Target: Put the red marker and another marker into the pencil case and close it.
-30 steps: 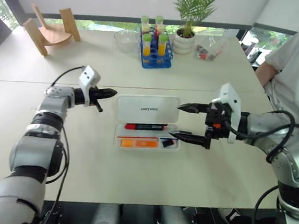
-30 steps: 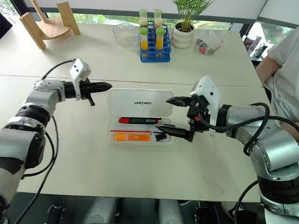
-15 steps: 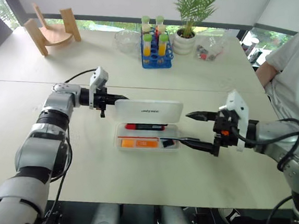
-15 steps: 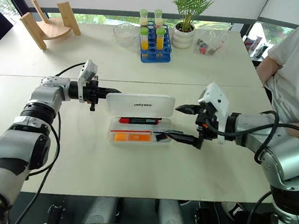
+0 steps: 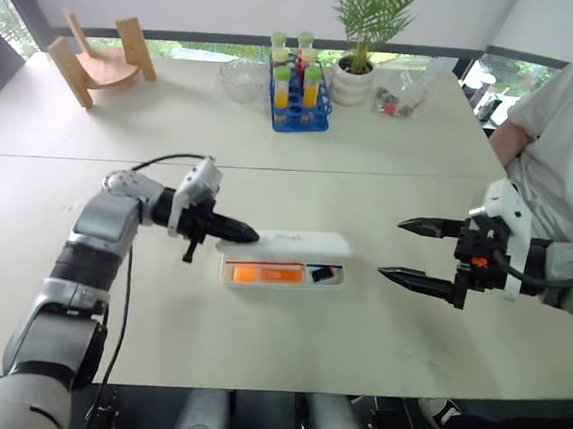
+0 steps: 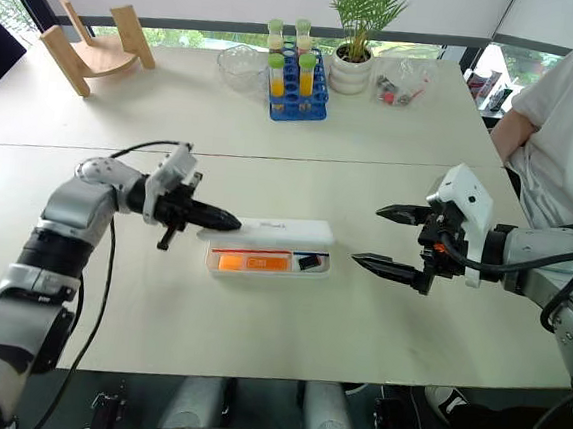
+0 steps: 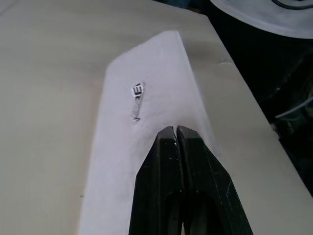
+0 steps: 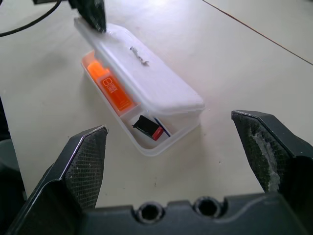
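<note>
- the pencil case (image 5: 285,260) sits near the middle of the pale surface (image 5: 255,342), lid (image 5: 294,241) tipped most of the way down over the tray but the front edge is not shut, so there's a gap along the near side
- left gripper (image 5: 243,235) has its fingers pressed together, holding nothing, tips resting on top of the lid at its left end; the left wrist view shows the joined black fingers (image 7: 181,186) right against the white lid with the small dark lettering
- right gripper (image 5: 414,252) hangs off to the right of the case, well apart from it, fingers spread wide and empty
- the orange highlighter (image 5: 267,273) lies in the front compartment of the tray, visible through the gap
- a small black and red bit (image 8: 148,127) sits in the right-hand compartment beside it
- can't make out the red marker, the lid covers the back part of the tray
- far side of the surface: a blue rack of tubes (image 5: 300,85), a potted plant (image 5: 360,40), a glass bowl (image 5: 240,76) and a wooden stand (image 5: 91,57)
- a person in a white shirt (image 5: 565,128) sits at the right edge
</note>
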Action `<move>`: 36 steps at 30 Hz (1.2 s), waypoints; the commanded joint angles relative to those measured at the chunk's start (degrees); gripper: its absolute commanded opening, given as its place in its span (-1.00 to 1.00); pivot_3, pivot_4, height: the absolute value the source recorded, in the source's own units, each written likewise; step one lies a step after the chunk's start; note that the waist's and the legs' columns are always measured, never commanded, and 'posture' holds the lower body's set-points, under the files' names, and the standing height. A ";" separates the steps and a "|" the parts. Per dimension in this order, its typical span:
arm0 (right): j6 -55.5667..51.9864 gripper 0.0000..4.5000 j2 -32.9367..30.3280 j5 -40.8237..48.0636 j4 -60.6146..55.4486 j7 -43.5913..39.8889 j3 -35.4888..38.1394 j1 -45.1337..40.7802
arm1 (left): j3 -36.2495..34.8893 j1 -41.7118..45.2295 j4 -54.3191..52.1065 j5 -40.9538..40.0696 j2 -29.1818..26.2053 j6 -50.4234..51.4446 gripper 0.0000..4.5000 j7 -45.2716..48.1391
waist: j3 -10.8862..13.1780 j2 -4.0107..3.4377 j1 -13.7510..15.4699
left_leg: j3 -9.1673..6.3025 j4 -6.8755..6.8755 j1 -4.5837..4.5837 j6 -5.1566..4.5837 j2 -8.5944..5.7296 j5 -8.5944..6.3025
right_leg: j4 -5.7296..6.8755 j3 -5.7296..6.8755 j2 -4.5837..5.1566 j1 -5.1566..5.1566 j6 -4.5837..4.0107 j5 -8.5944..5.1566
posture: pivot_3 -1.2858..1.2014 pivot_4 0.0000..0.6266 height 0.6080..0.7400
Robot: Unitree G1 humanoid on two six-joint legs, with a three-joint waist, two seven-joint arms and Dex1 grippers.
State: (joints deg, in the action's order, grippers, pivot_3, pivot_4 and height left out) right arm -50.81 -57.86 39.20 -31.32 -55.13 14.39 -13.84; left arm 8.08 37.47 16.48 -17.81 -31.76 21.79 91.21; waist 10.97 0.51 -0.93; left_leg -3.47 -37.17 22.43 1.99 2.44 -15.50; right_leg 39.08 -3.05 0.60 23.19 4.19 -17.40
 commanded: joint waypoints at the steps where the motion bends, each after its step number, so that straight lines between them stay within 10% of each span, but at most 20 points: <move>1: 0.33 1.00 -0.41 0.82 -2.02 1.36 1.24 -0.27 | 2.25 -2.21 -3.24 2.02 1.14 -0.49 -0.98 -4.73 | 0.00 0.00 0.06 | 0.00 -0.02 0.00 0.00 0.00 0.00 | 0.00 0.00 0.00 -0.01 0.00 0.00 | 0.03 -0.52 1.00; 14: 1.28 1.00 0.12 0.51 -1.68 4.49 -1.20 -1.74 | 8.45 -7.85 -1.48 11.65 2.30 -8.19 -0.98 -18.30 | -0.10 -0.04 0.05 | 0.00 -0.01 -0.48 -0.01 -0.02 0.00 | -0.02 -0.01 0.01 -0.50 0.00 0.00 | 0.03 -0.52 1.00; 25: 2.55 1.00 0.22 0.03 -0.23 4.71 -3.33 -2.78 | -10.55 -5.88 -20.38 -14.60 -5.75 18.60 -0.98 -17.42 | -0.03 0.02 -0.24 | -0.02 0.07 -0.15 0.00 0.06 0.00 | -0.05 0.00 -0.05 -0.15 0.00 -0.02 | 0.03 -0.52 1.00; 36: 4.01 1.00 -1.31 -1.36 1.88 2.28 -2.93 0.24 | -29.59 -27.37 -39.32 -22.24 -21.34 27.41 -0.98 -23.25 | 0.02 0.06 -0.08 | 0.03 0.07 -0.03 0.00 0.05 -0.01 | -0.11 -0.03 0.05 -0.02 0.00 -0.04 | 0.03 -0.52 1.00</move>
State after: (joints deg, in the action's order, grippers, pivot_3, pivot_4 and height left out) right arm -47.83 -58.21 38.29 -29.13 -52.24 9.89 -13.28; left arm -16.86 11.20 -18.70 -37.86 -52.13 48.42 69.09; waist 10.99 0.57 -1.01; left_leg -3.43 -37.09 22.39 1.98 2.50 -15.50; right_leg 38.97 -3.09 0.65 23.15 4.19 -17.44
